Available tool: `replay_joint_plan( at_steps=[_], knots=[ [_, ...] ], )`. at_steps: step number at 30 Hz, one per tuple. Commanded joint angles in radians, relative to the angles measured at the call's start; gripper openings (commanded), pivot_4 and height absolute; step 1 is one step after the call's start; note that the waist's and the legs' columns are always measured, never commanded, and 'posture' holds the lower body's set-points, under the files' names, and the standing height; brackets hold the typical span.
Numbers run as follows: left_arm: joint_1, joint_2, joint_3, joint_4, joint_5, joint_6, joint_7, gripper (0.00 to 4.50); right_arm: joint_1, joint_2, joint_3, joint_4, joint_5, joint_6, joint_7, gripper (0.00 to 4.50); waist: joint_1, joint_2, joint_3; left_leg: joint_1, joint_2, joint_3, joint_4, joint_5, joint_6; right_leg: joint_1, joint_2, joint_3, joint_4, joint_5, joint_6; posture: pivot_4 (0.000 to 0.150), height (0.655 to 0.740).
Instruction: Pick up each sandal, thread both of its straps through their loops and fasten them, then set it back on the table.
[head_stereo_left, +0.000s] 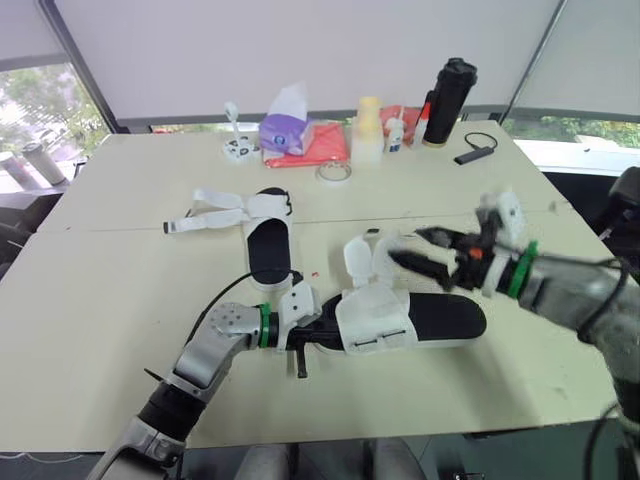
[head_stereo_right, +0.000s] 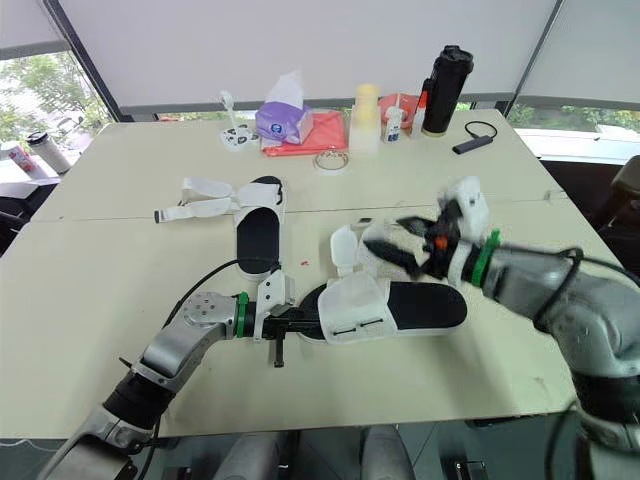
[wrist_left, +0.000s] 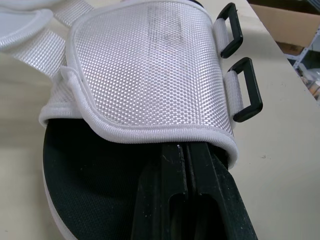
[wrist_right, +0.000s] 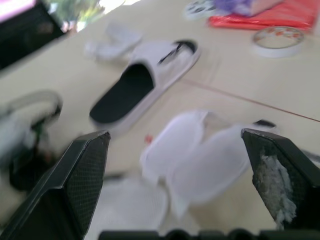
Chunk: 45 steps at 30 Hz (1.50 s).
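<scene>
I'm clamping L claw (wrist_left: 186, 150) on sandal (head_stereo_left: 440, 318) end, R claw (wrist_right: 175, 136) gaping nr loose straps (head_stereo_left: 372, 262); am worrying a tug's twisting the sandal free.

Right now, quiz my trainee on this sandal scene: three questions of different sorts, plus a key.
1. True or false: the right gripper is shut on a strap.
2. The left gripper is: A) shut on the near sandal; B) open above it; C) resting on bare table.
3. How many black loops show on the near sandal's white upper in the left wrist view?

Key: 1. False, its fingers are wide open. 2. A. 3. Two.
</scene>
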Motion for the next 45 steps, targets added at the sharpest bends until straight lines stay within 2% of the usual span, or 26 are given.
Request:
replay_joint_plan(
  at_steps=[1, 7, 12, 15, 23, 30, 43, 45],
  knots=[
    [0.009, -0.006, -0.030, 0.047, 0.034, -0.022, -0.005, 0.03, -0.109, 0.048, -0.032, 0.146, 0.091, 0.122, -0.126, 4.50, 0.005, -0.001, 0.000, 0.000, 0.000, -0.001, 0.000, 0.000, 0.000, 0.000, 0.000, -0.001, 0.000, 0.000, 0.000, 0.150, 0.7296],
    [-0.004, -0.020, -0.037, 0.079, 0.041, -0.050, -0.004, 0.03, -0.218, 0.114, -0.024, 0.397, 0.052, 0.289, -0.217, 4.50, 0.004, 0.000, -0.001, -0.001, -0.001, -0.002, 0.000, 0.000, 0.000, 0.001, 0.000, -0.002, -0.002, 0.000, 0.000, 0.150, 0.7296],
    [-0.007, -0.024, -0.035, 0.083, 0.039, -0.052, -0.002, 0.03, -0.257, 0.156, -0.071, 0.495, 0.038, 0.358, -0.238, 4.50, 0.003, 0.000, -0.001, -0.001, -0.001, -0.002, 0.000, 0.000, 0.000, 0.001, 0.000, -0.002, -0.001, 0.000, 0.000, 0.150, 0.7296],
    [-0.008, -0.027, -0.033, 0.087, 0.040, -0.052, 0.002, 0.03, -0.263, 0.171, -0.084, 0.508, 0.011, 0.374, -0.224, 4.50, 0.003, 0.000, -0.001, -0.001, -0.001, -0.002, 0.000, 0.000, 0.000, 0.000, 0.000, -0.002, -0.001, 0.000, 0.000, 0.150, 0.7296],
    [-0.006, -0.041, -0.022, 0.080, 0.038, -0.048, 0.022, 0.03, -0.354, 0.318, -0.198, 0.727, -0.014, 0.329, -0.225, 4.50, 0.001, 0.000, -0.001, 0.000, -0.001, -0.002, 0.000, 0.000, 0.000, 0.001, 0.001, -0.002, 0.001, 0.000, 0.001, 0.150, 0.7296],
    [0.001, -0.044, -0.022, 0.073, 0.035, -0.038, 0.022, 0.03, -0.410, 0.380, -0.224, 0.817, -0.103, 0.266, -0.199, 4.50, -0.003, 0.000, -0.001, 0.001, -0.003, -0.002, 0.000, 0.000, 0.000, 0.001, 0.002, -0.002, 0.002, 0.000, 0.001, 0.150, 0.7296],
    [0.004, -0.046, -0.020, 0.066, 0.033, -0.033, 0.030, 0.03, -0.522, 0.389, -0.308, 0.867, -0.150, 0.220, -0.151, 4.50, -0.004, 0.001, -0.001, 0.001, -0.004, -0.002, 0.000, 0.000, 0.000, 0.000, 0.002, -0.002, 0.002, 0.000, 0.001, 0.150, 0.7296],
    [0.004, -0.047, -0.020, 0.067, 0.032, -0.034, 0.031, 0.00, -0.525, 0.389, -0.317, 0.865, -0.153, 0.222, -0.150, 3.96, -0.004, 0.001, -0.001, 0.001, -0.004, -0.003, 0.000, 0.000, 0.000, 0.001, 0.002, -0.002, 0.002, 0.000, 0.001, 0.150, 0.7296]
  ],
)
